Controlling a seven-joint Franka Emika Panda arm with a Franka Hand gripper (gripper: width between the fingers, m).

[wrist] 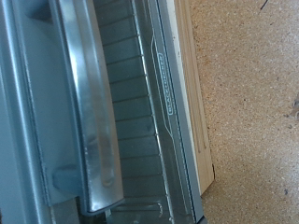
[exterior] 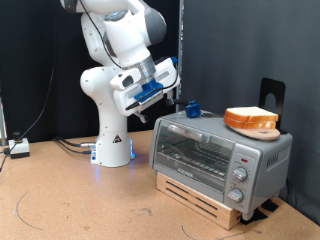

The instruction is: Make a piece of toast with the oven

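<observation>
The silver-grey oven (exterior: 220, 155) stands at the exterior view's right with its glass door shut. A piece of toast (exterior: 249, 117) lies on a round wooden board (exterior: 262, 131) on the oven's top; I cannot tell whether a second slice lies under it. My gripper (exterior: 156, 110) hangs just above the oven's top corner on the exterior view's left side, fingers pointing down. In the wrist view I see the grey bar handle (wrist: 86, 112) and the wire rack (wrist: 131, 103) behind the glass, close up. The fingers do not show in that view.
The oven sits on a low wooden pallet (exterior: 200, 194) on a chipboard table (exterior: 80, 200). A black stand (exterior: 272, 95) rises behind the board. The robot's white base (exterior: 112, 140) is to the left of the oven, with cables (exterior: 18, 148) at the exterior view's far left.
</observation>
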